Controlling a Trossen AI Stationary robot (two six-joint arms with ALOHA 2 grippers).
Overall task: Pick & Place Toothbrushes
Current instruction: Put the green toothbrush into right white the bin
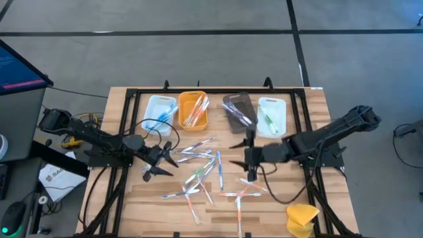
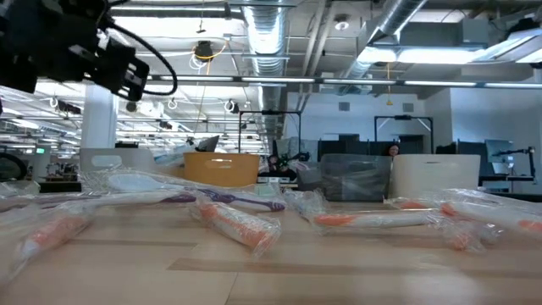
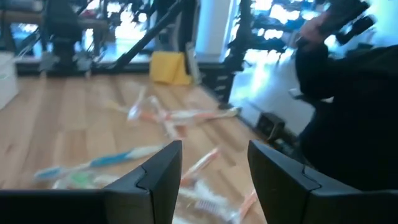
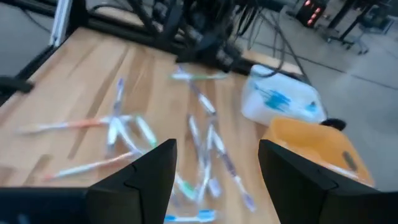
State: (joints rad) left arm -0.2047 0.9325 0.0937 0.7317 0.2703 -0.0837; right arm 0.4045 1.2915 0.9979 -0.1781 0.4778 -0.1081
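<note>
A: How far along?
B: Most toothbrushes (image 1: pixel 201 173) lie loose mid-frame; a few fill the trays (image 1: pixel 192 110) at upper centre.
A: The claws?
B: Left gripper (image 1: pixel 160 164) and right gripper (image 1: pixel 250 158) hover released, holding nothing.
A: Other views?
B: The low view shows wrappers most clearly; only the overhead shows the green-filled tray (image 1: pixel 271 115).

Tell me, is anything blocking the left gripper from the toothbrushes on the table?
No, nothing visible is. The left gripper hangs open and empty above the wood, and the loose toothbrushes lie in the open just past it.
</note>
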